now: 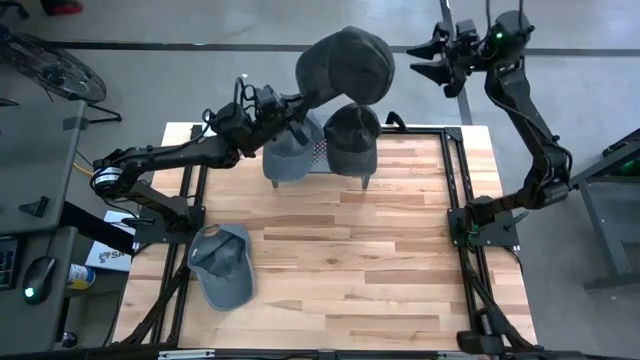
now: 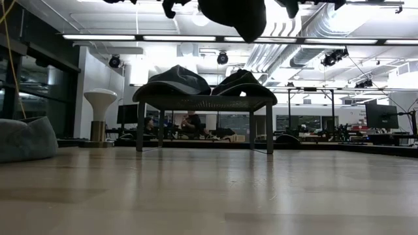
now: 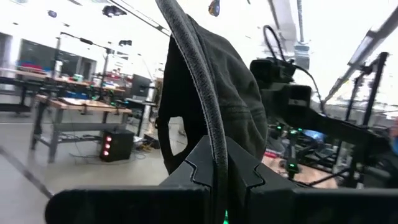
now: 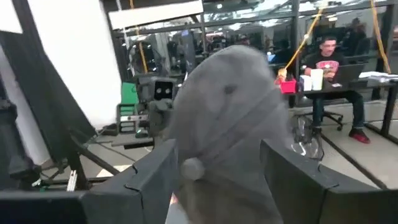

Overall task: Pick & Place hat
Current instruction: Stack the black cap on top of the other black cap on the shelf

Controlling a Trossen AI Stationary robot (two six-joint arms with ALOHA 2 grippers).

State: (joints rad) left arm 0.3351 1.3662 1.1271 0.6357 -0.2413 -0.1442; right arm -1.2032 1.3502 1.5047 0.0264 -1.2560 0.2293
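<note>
A dark grey hat (image 1: pixel 345 65) hangs high over the table's far edge, with my left gripper (image 1: pixel 303 100) shut on it. In the low view the hat (image 2: pixel 235 16) shows at the top, well above the stand. My right gripper (image 1: pixel 418 60) stands open just right of the hat, fingers pointing at it without touching; in its wrist view the hat (image 4: pixel 230 118) fills the space ahead of the spread fingers. Two more caps (image 1: pixel 295 150) (image 1: pixel 352 135) rest on a small mesh stand (image 2: pixel 202 99). A fourth cap (image 1: pixel 222 265) lies flat on the table, near left. My left gripper pinches the hat's stitched edge (image 3: pixel 214 143) between its two fingers, which lie on either side of that edge. The fingers slant slightly upward, coming from the table's left. The hat stands up beyond the fingertips, lifted clear of the stand and table.
The legged stand (image 1: pixel 320 160) takes up the far middle of the wooden table (image 1: pixel 400 260). A black frame (image 1: pixel 455 200) runs along the table's sides. The near and right parts of the tabletop are bare wood. People sit at desks in the room beyond.
</note>
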